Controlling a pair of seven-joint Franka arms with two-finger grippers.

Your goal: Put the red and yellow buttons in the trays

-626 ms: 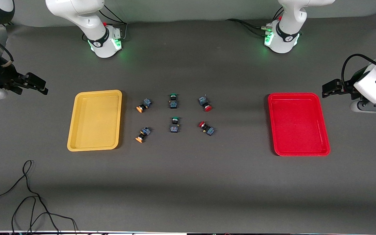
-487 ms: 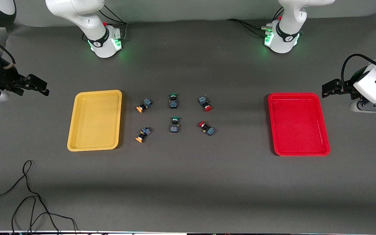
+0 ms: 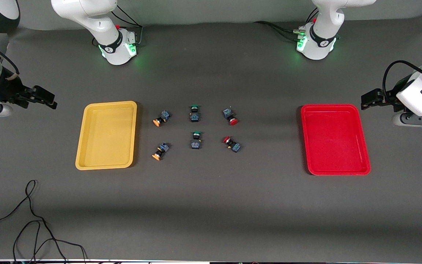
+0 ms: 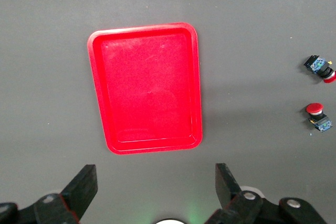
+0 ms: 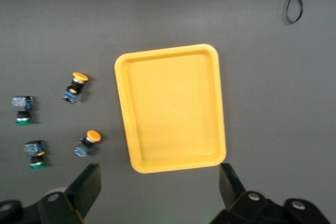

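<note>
Two yellow-capped buttons (image 3: 159, 119) (image 3: 159, 151) lie beside the empty yellow tray (image 3: 106, 135). Two red-capped buttons (image 3: 230, 116) (image 3: 232, 143) lie toward the empty red tray (image 3: 335, 139). My right gripper (image 3: 46, 98) hangs open and empty over the table at the right arm's end, apart from the yellow tray. Its wrist view shows the gripper (image 5: 160, 187), the yellow tray (image 5: 170, 107) and yellow buttons (image 5: 75, 86) (image 5: 87, 142). My left gripper (image 3: 370, 99) hangs open and empty at the left arm's end. Its wrist view shows the gripper (image 4: 156, 190), the red tray (image 4: 147, 87) and red buttons (image 4: 320, 68) (image 4: 317, 116).
Two green-capped switches (image 3: 194, 113) (image 3: 196, 140) lie between the yellow and red buttons. A black cable (image 3: 31, 220) loops on the table near the front camera at the right arm's end. The table is a dark grey mat.
My right gripper has drifted a little toward the yellow tray. The left arm, the buttons and the trays have not moved.
</note>
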